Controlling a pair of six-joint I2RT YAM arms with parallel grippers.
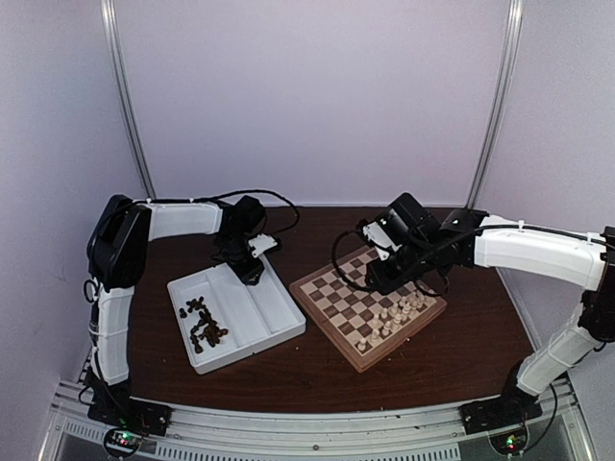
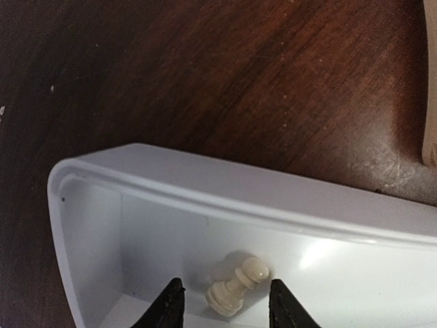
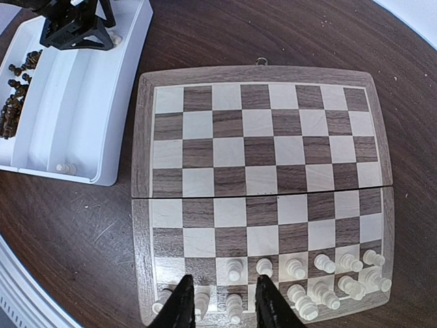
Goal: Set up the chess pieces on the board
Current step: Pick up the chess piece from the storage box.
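Observation:
A cream pawn (image 2: 237, 287) lies tipped over in a far corner of the white tray (image 2: 239, 198). My left gripper (image 2: 225, 311) is open around it, one finger on each side and neither touching. The board (image 3: 263, 171) carries cream pieces (image 3: 321, 270) in its two near rows. My right gripper (image 3: 224, 304) hovers open over those rows with nothing held. From above, the left gripper (image 1: 252, 272) is low in the tray's (image 1: 279, 327) back end and the right gripper (image 1: 380, 281) is above the board (image 1: 332, 298). Dark pieces (image 1: 204, 325) lie heaped in the tray's left compartment.
Another cream piece (image 3: 66, 167) lies at the near end of the tray's right compartment (image 3: 102, 82). The board's rim (image 2: 430, 82) shows at the right edge of the left wrist view. Dark wood table (image 1: 432, 365) surrounds tray and board.

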